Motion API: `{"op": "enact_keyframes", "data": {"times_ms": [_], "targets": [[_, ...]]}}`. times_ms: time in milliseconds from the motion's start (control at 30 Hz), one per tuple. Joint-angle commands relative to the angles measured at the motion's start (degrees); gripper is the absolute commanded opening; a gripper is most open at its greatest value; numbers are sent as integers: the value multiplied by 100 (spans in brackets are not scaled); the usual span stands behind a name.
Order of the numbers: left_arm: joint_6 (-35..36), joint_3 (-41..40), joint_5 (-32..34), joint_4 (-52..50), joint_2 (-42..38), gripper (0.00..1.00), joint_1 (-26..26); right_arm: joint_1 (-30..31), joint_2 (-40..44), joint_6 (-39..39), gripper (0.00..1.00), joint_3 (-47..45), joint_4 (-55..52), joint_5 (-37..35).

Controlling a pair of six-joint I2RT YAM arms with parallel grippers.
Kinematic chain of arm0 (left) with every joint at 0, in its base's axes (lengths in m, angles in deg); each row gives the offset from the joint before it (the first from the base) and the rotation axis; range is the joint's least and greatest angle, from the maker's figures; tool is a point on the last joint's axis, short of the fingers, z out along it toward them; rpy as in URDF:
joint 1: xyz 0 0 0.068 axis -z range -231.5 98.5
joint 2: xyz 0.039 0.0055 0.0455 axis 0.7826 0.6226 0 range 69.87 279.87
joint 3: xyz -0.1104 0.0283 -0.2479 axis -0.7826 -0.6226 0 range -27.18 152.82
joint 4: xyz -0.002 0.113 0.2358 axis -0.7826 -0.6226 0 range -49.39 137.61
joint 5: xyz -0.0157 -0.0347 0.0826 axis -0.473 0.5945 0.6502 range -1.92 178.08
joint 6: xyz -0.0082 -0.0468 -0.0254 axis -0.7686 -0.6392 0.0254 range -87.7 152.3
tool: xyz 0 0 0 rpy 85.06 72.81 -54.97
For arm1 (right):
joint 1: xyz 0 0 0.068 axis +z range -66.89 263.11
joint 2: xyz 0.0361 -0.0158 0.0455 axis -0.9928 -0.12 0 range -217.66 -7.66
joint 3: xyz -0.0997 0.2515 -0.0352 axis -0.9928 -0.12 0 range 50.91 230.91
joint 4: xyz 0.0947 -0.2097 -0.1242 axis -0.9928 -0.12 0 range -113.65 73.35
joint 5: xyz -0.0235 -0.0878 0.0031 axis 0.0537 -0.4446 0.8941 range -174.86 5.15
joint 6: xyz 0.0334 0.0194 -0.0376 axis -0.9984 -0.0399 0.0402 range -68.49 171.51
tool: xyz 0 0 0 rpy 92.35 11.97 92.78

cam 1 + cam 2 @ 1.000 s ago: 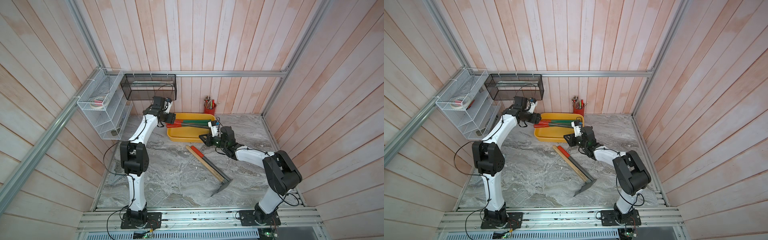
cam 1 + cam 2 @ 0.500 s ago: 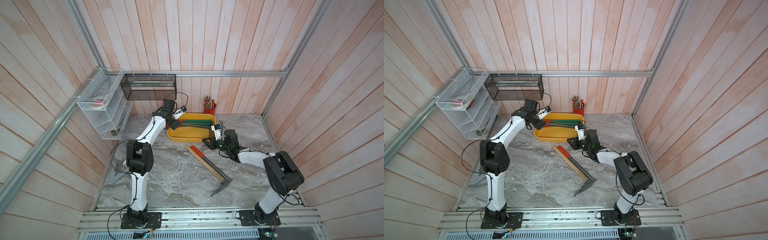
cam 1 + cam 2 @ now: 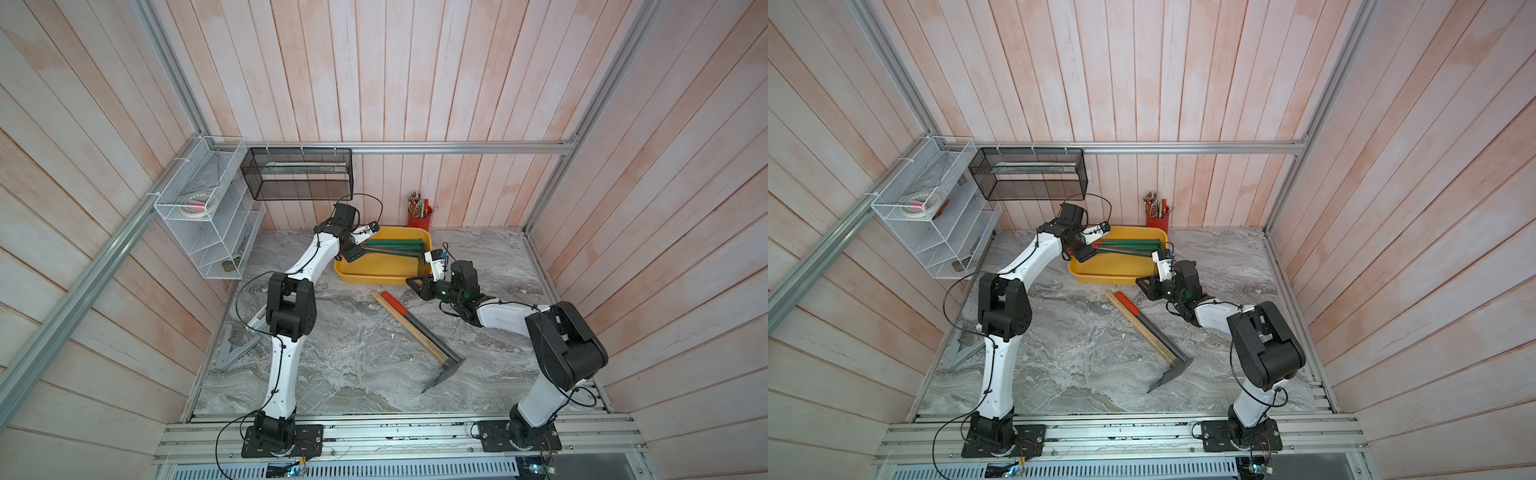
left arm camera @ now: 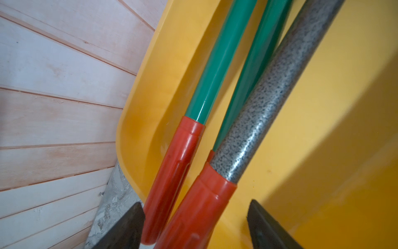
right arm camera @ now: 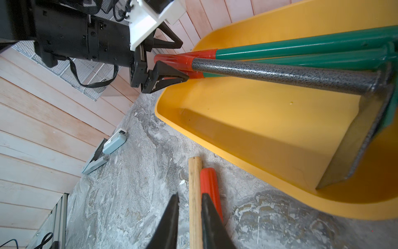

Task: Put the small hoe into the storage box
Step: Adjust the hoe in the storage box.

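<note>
Open left gripper (image 4: 196,202) straddles the small hoe (image 4: 265,103) in storage box (image 4: 163,64); right gripper (image 5: 190,196) ajar

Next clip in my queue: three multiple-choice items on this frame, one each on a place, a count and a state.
1. Where is the red pen cup?
A) by the back wall, behind the storage box
B) inside the storage box
C) held in a claw
2. How many green-handled tools lie in the box?
A) none
B) two
C) four
3. The left claw is
A) shut on a green handle
B) open, astride the red grip of the small hoe
C) shut and empty
Key: 1A, it stands past the box's far rim; 2B, two green shafts lie side by side; 3B, a gap shows beside the grip.
</note>
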Motion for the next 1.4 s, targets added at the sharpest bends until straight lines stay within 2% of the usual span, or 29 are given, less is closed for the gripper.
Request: {"op": "enact_keyframes", "data": {"times_ms": [0,167,300,467,800,1200,1267,1367], "targets": [[66,161,-20,74,169,70,-4,-23,-186,-102,21,87,167,134],[0,15,-30,273,100,50,-6,-22,-307,-164,20,108,256,181],[-47,-4,-150,206,74,42,2,-23,-317,-195,20,93,266,170],[-79,-190,-297,251,-151,36,9,-23,-298,-182,20,90,247,134],[55,-1404,-314,1094,-1049,36,156,-22,-267,-296,19,54,308,129],[64,-1920,-417,1418,-1637,37,196,-10,-255,-428,18,-76,410,47],[-13,-1999,-508,1423,-1631,41,183,-29,-113,-422,18,-149,421,-91],[-227,-1940,-659,1470,-1471,62,170,-179,182,-406,23,-218,343,-290]]}}
